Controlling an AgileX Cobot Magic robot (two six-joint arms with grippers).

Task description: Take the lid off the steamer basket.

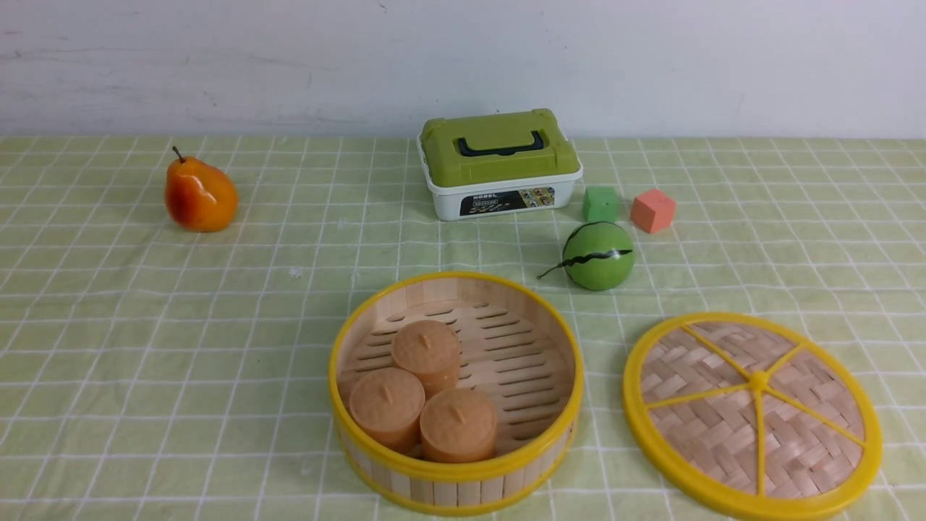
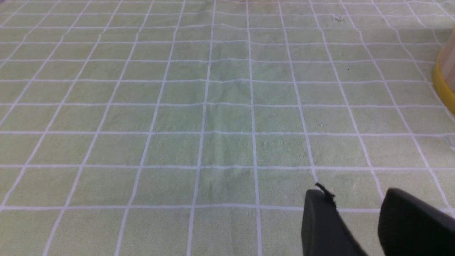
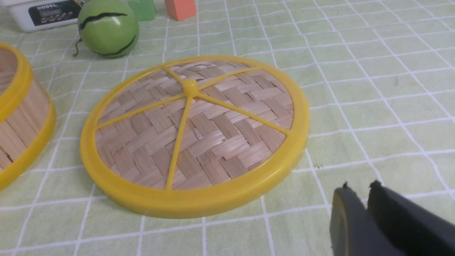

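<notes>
The steamer basket (image 1: pixel 456 486) stands open at the front middle of the table, with three round orange-brown cakes (image 1: pixel 427 394) on its slotted floor. The lid (image 1: pixel 752 412) lies flat on the cloth just right of the basket, apart from it. Neither gripper shows in the front view. My right gripper (image 3: pixel 359 186) is shut and empty, low over the cloth just off the lid's (image 3: pixel 192 135) rim; the basket's wall (image 3: pixel 21 117) shows beyond the lid. My left gripper (image 2: pixel 355 195) is open and empty over bare cloth, with the basket's yellow rim (image 2: pixel 442 81) off to its side.
An orange pear (image 1: pixel 200 195) sits at the back left. A white box with an olive-green top (image 1: pixel 499 163) stands at the back middle. A green cube (image 1: pixel 600 204), an orange cube (image 1: pixel 652 210) and a green melon toy (image 1: pixel 599 255) lie behind the lid.
</notes>
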